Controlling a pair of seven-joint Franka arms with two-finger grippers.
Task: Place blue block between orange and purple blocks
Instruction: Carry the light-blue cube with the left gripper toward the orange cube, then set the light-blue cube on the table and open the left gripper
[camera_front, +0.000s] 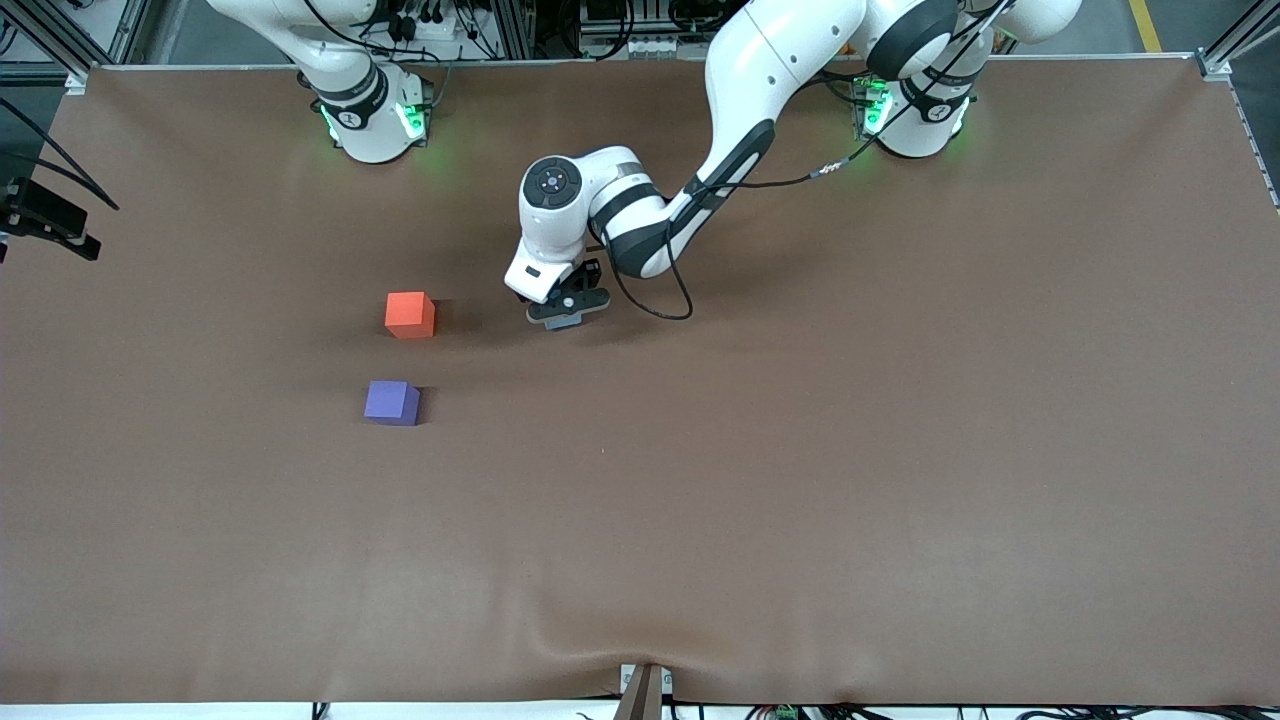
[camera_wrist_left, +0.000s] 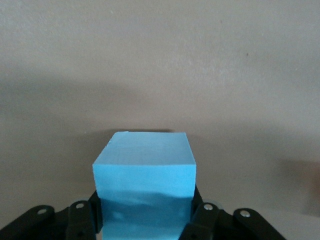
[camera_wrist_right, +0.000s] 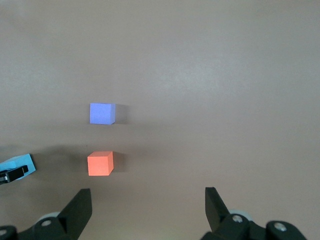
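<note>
- Blue block (camera_wrist_left: 143, 182) sits clamped in the left gripper (camera_front: 567, 312), whose jaws press on two of its facing sides; in the left wrist view its top face and one side face show, the lower part shaded between the fingers (camera_wrist_left: 80, 220).
- From the front camera only a sliver of the blue block (camera_front: 566, 322) peeks out under the left gripper, just above the brown surface (camera_front: 800, 450) near the middle of the table's width.
- Orange block (camera_front: 410, 314) rests on the surface toward the right arm's end of the table from the held block, well apart from it, with bare surface between them.
- Purple block (camera_front: 391, 403) lies nearer to the front camera than the orange one, close to it, with a gap of bare surface between the two.
- Nothing lies in that gap; in the right wrist view the purple block (camera_wrist_right: 102, 113) and the orange block (camera_wrist_right: 100, 163) stand apart and squared to one another.
- Right gripper (camera_wrist_right: 148, 210) hangs high over the surface with its jaws spread wide and nothing in them, the arm waiting; the two blocks lie well below it, and the blue block (camera_wrist_right: 17, 166) shows at the edge of its view.
- A black cable (camera_front: 650, 290) loops down from the left arm's wrist and hangs just beside the gripper, on the side away from the blocks.
</note>
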